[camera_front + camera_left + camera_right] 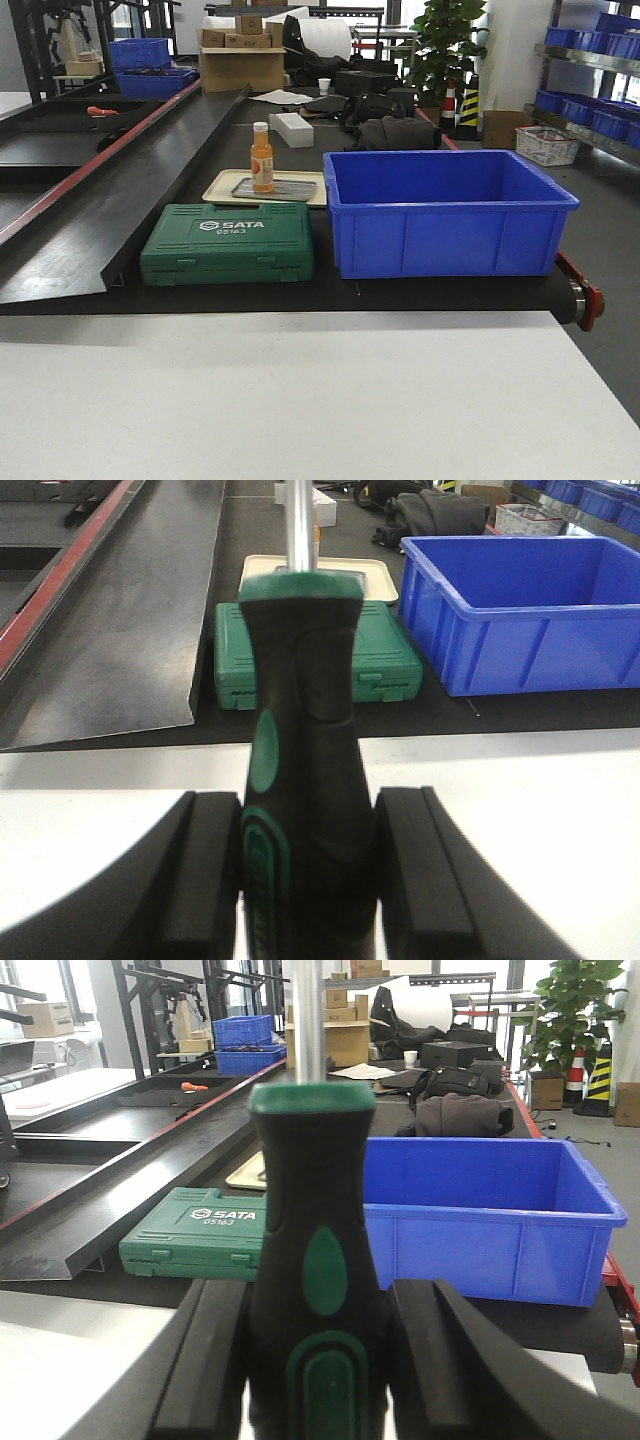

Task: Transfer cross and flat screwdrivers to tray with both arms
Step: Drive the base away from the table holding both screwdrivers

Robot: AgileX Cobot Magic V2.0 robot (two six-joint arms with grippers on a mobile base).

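Note:
In the left wrist view my left gripper [310, 815] is shut on the black-and-green handle of one screwdriver [305, 680]. Its silver shaft [298, 525] points up and away, and the tip is out of frame. In the right wrist view my right gripper [318, 1305] is shut on the handle of the other screwdriver [312, 1180], whose shaft [310, 1020] also runs off the top. Which one is cross and which is flat cannot be told. Both hang above the white table [520, 780]. The cream tray is in view, and neither arm shows in the front view.
Beyond the white table [300, 400] on the black belt stand a blue bin [445, 210] and a green SATA case [228, 243]. Behind the case a cream tray [222, 188] holds an orange bottle [262, 158] and a thin dark grey tray [292, 188]. A black ramp [110, 200] slopes at the left.

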